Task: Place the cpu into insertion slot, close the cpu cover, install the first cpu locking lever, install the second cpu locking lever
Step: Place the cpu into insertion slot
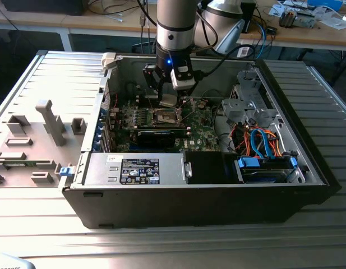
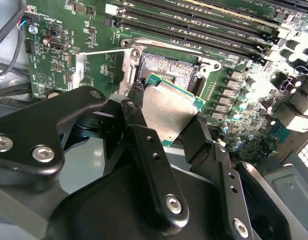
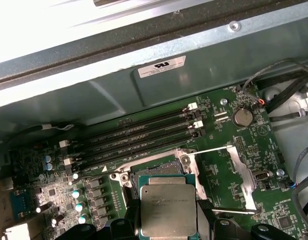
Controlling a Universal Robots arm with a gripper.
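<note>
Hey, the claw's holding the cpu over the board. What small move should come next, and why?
Probably ease the claw straight down a little. It grips the cpu above the open insertion slot, not yet seated, and in the first wrist view it looks roughly lined up over the slot.

In the exterior view a ribbed grey metal counter [image 1: 173, 246] spans the foreground. Behind it stands a row of light wooden desks [image 1: 32, 23] on white legs [image 1: 65, 39], strewn with dark cables [image 1: 114, 8]. The lighting is uneven, and the space under the desks is dark.
</note>
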